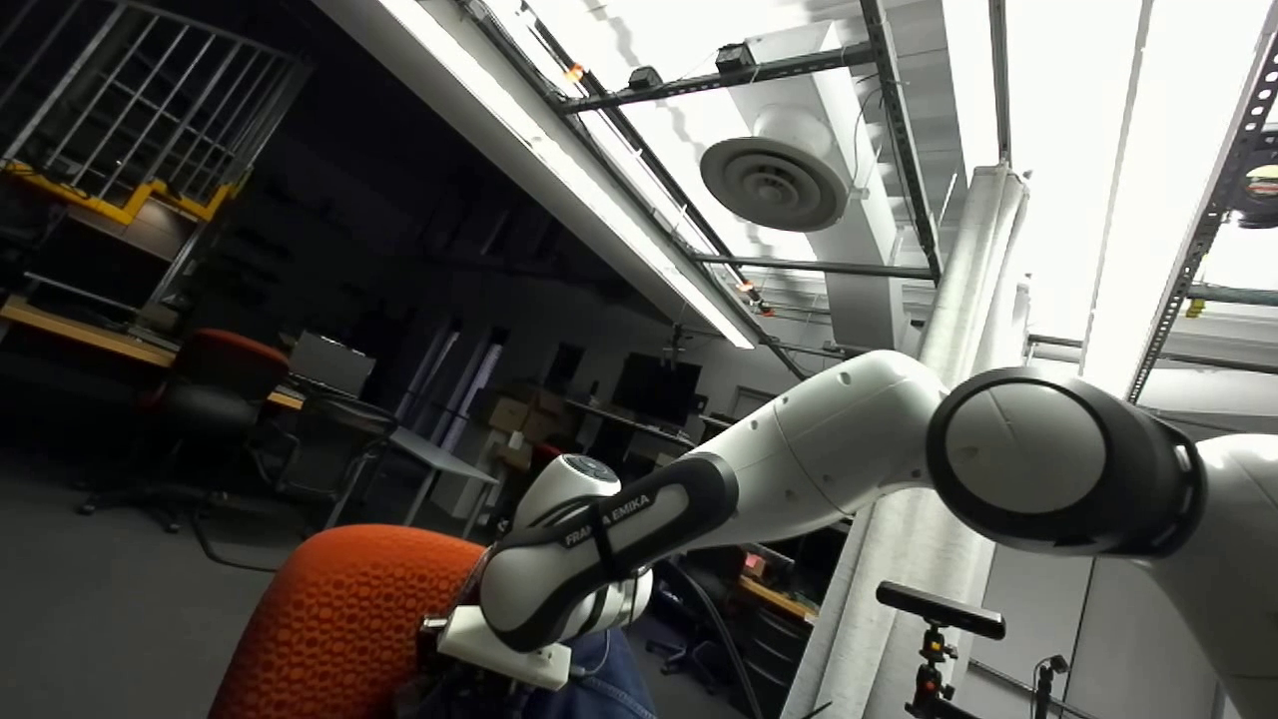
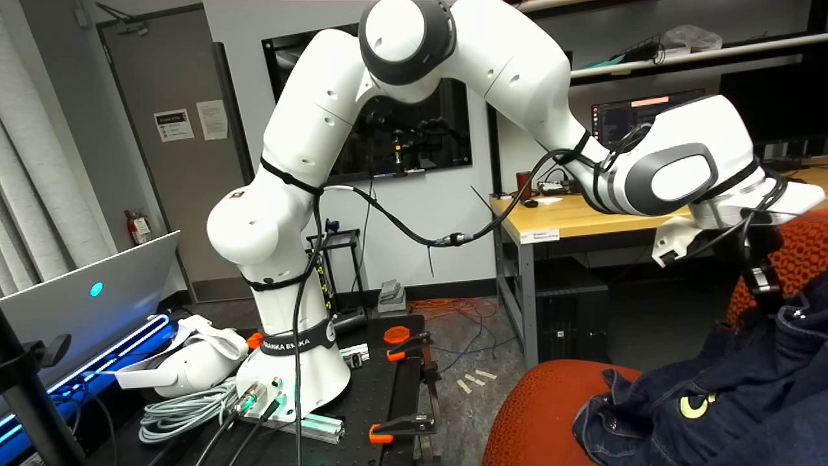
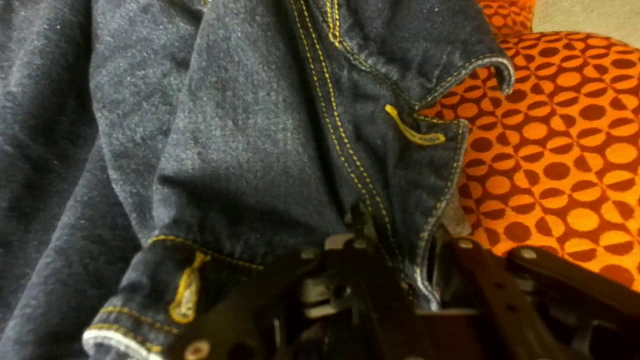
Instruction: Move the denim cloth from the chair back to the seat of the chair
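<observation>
The dark denim cloth (image 2: 686,414) lies bunched over the orange chair seat (image 2: 537,414) and rises toward the orange chair back (image 2: 805,249). In an exterior view it also shows at the bottom edge, beside the chair back (image 1: 369,589), as a blue patch (image 1: 604,689). In the wrist view the denim (image 3: 240,125) fills the left and middle, with orange patterned upholstery (image 3: 565,165) at the right. My gripper (image 3: 400,225) points down at the cloth by the chair back. Its fingers stand apart, with a denim edge between them and a dark gap beside the right finger. The pads are mostly hidden.
A wooden desk (image 2: 582,223) stands behind the arm. The black base table (image 2: 388,388) has clamps along its edge, with a headset (image 2: 200,366) and laptop (image 2: 97,285) on it. A tripod camera (image 1: 939,609) stands behind the arm.
</observation>
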Tool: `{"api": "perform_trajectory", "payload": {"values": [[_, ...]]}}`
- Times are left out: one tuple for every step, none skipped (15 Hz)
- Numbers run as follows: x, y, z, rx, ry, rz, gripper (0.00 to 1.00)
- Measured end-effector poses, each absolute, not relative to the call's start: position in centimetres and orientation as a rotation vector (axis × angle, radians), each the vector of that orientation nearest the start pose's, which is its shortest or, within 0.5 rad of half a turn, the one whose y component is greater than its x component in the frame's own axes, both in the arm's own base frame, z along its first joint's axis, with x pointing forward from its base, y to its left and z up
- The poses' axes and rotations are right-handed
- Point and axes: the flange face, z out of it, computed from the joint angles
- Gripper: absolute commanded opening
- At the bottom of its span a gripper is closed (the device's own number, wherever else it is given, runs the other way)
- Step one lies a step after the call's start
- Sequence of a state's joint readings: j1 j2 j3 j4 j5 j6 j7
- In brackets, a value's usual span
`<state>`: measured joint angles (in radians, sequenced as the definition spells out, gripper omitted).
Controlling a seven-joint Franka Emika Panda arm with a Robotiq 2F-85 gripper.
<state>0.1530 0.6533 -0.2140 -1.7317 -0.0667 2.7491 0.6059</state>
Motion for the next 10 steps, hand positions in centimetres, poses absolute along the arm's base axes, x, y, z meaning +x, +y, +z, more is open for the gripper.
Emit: {"api": "perform_trajectory", "payload": {"values": [[69.8, -1.5, 25.2, -3.019, 0.797, -0.642, 0.00], [69.3, -0.8, 25.3, -3.026, 0.746, -0.641, 0.03], [68.6, 0.0, 25.4, -3.034, 0.681, -0.635, 0.03], [67.7, 1.0, 25.4, -3.044, 0.606, -0.623, 0.02], [66.7, 2.1, 25.4, -3.053, 0.530, -0.605, 0.03], [65.5, 3.3, 25.3, -3.063, 0.452, -0.578, 0.03], [64.3, 4.5, 25.1, -3.072, 0.373, -0.546, 0.03], [62.9, 5.8, 24.9, -3.079, 0.295, -0.512, 0.03], [61.4, 7.0, 24.6, -3.085, 0.218, -0.477, 0.03], [59.8, 8.2, 24.2, -3.090, 0.135, -0.441, 0.03]]}}
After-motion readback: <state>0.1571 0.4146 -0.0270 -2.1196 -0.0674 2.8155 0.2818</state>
